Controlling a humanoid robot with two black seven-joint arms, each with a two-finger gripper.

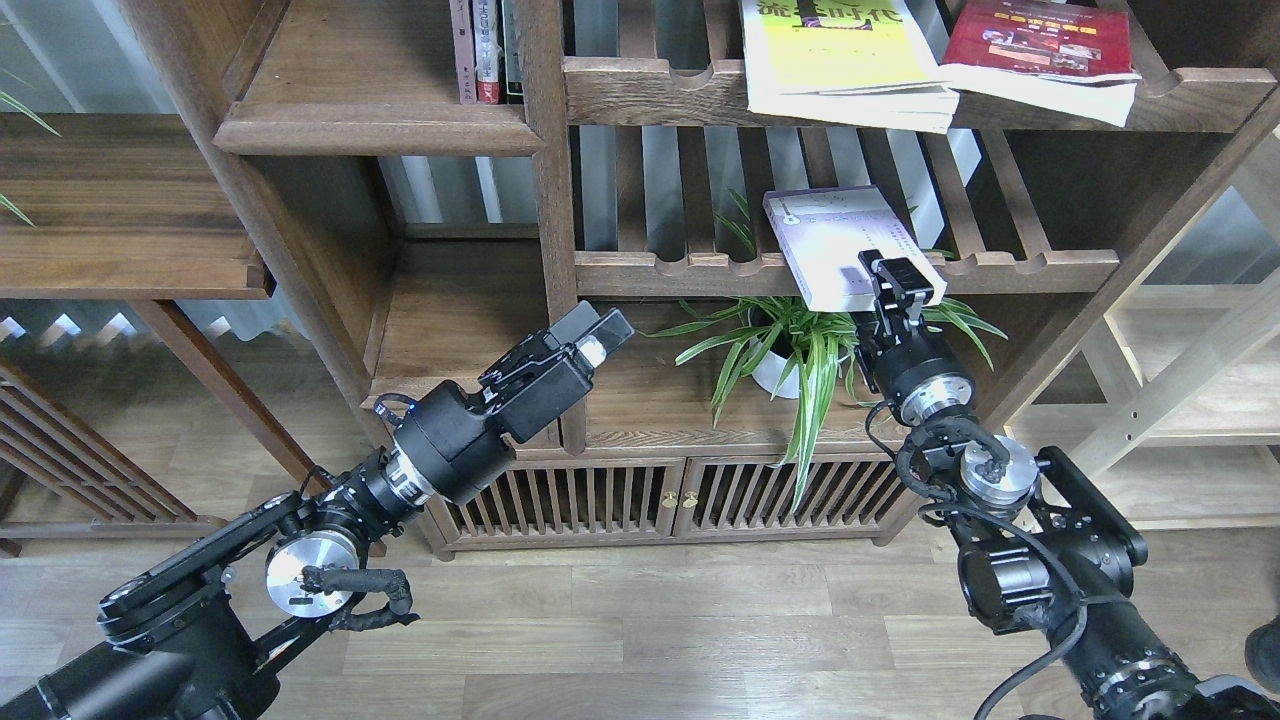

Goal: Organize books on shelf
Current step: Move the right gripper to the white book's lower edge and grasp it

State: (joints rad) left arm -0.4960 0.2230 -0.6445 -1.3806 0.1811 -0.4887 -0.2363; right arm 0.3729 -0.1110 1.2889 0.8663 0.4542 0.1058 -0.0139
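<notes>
The right gripper (897, 283) is clamped on the near corner of the pale lavender book (835, 245), which lies tilted over a slatted rack's scalloped rail (690, 270). A leafy potted plant (790, 355) crowds just beneath. The left gripper (590, 335) hangs free; whether it is apart, I cannot tell.

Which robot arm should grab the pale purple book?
The right. Its end effector is already at the lavender book's lower corner on the slatted rack, while the left end effector sits far away, near the bookcase post.
</notes>
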